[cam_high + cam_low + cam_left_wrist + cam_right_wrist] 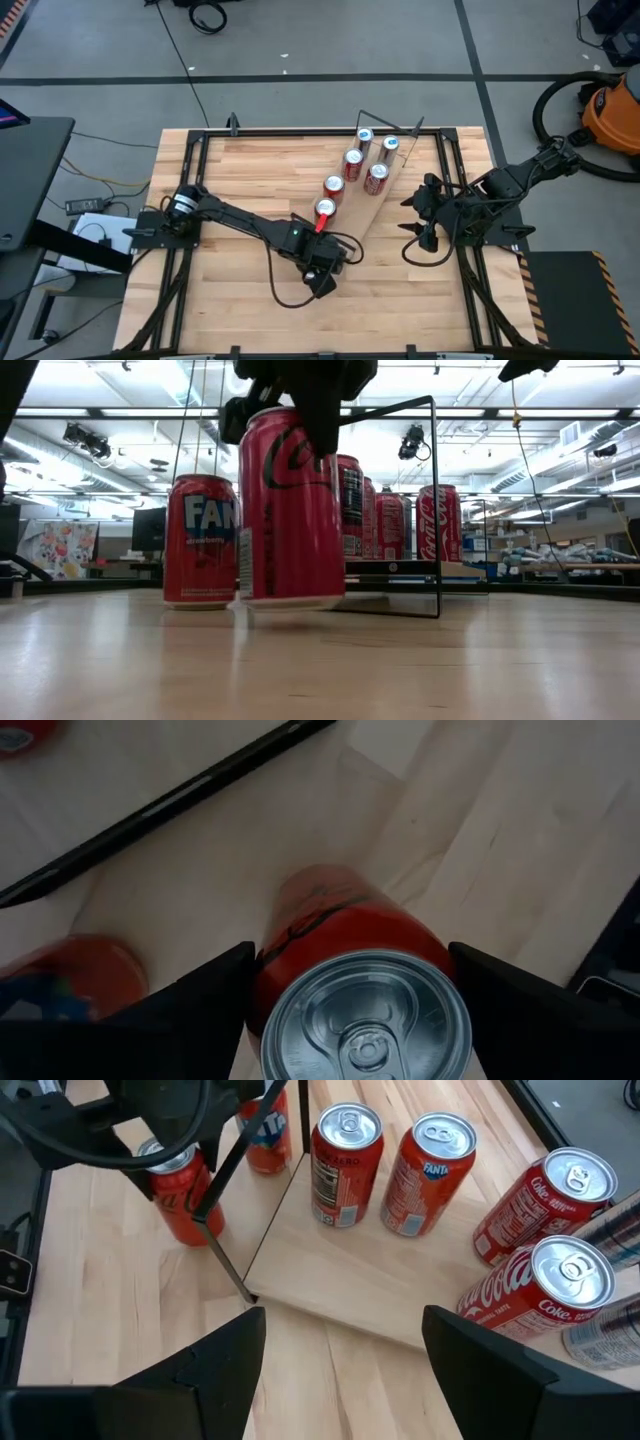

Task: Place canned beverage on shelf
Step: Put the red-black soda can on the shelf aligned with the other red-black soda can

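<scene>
My left gripper (350, 1010) straddles an upright red cola can (350, 990) just above the tabletop (400, 660), jaws clasping it. Just beyond, the shelf (340, 1270) carries more cans. My right gripper (425, 215) waits aside, part-open, empty.

- The place looks like a robotics lab or a workshop inside a large open industrial hall.
- The low view shows a high ceiling (560, 400) with long strip lights and exposed beams, and benches with equipment far behind.
- The floor (300, 50) is grey concrete with dark lines, and black cables (205, 15) lie on it.
- An orange shop vacuum (612, 110) stands beside the wooden table (240, 300).
- A black metal frame (190, 150) runs around the table.
</scene>
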{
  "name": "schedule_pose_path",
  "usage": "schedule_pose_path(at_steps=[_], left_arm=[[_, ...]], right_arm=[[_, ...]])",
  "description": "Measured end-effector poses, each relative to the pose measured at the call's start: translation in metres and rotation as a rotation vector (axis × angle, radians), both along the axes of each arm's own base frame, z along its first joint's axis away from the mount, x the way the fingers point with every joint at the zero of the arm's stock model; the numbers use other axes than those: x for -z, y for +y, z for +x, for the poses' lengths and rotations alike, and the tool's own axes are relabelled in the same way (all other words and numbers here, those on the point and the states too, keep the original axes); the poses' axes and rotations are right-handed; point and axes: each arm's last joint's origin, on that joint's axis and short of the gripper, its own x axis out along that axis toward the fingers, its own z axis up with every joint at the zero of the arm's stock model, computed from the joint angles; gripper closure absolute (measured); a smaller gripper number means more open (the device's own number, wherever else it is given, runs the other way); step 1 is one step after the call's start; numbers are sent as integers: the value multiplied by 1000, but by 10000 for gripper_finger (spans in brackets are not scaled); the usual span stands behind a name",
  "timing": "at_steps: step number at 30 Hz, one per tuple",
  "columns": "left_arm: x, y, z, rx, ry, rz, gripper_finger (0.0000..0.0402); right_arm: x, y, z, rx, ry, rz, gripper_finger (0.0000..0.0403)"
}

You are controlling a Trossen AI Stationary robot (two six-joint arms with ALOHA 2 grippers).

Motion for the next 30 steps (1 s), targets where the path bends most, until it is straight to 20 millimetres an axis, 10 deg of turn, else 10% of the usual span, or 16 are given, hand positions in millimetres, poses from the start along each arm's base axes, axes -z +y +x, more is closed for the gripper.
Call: schedule_pose_path(at_steps=[21,30], left_arm=[[-6,-3,-1,124,-46,25,38],[-6,8,-1,-93,40,-114,38]], right_arm=[[0,0,0,12,-8,-7,124],[0,0,0,14,-9,-9,124]])
